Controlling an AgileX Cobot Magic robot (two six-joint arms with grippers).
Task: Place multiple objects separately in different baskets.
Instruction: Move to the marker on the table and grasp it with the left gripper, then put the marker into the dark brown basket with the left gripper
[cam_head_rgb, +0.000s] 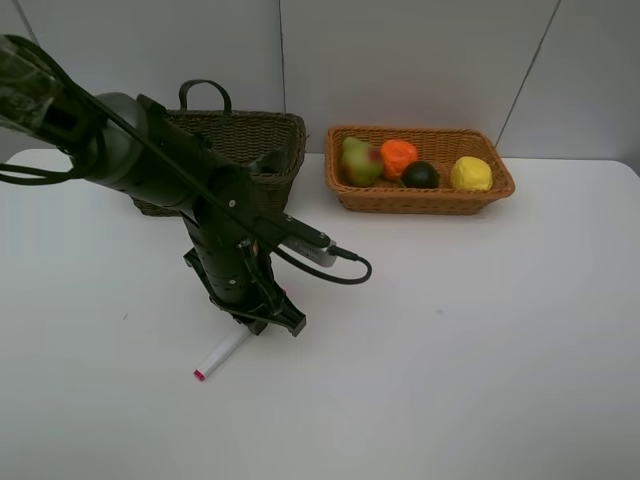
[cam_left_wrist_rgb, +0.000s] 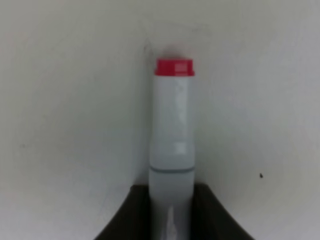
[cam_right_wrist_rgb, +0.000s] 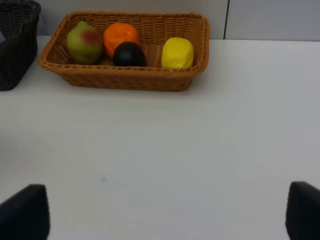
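Note:
The white marker (cam_head_rgb: 222, 355) with a red end cap lies on the table; in the left wrist view it (cam_left_wrist_rgb: 172, 125) runs straight out from between the dark fingers (cam_left_wrist_rgb: 122, 217). My left gripper (cam_head_rgb: 264, 322) is shut on the marker's middle, low at the table. The orange-tan basket (cam_head_rgb: 345, 195) holds the pear (cam_head_rgb: 360, 160), orange (cam_head_rgb: 399, 157), dark round fruit (cam_head_rgb: 420, 175) and lemon (cam_head_rgb: 471, 173). The dark basket (cam_head_rgb: 285, 135) stands behind the left arm. My right gripper (cam_right_wrist_rgb: 165, 212) is open and empty over bare table. The cup and bottles are out of view.
A black cable (cam_head_rgb: 345, 272) loops from the left arm over the table. The right wrist view shows the orange-tan basket (cam_right_wrist_rgb: 125, 80) ahead and a corner of the dark basket (cam_right_wrist_rgb: 17, 45) beside it. A grey panelled wall stands behind the table.

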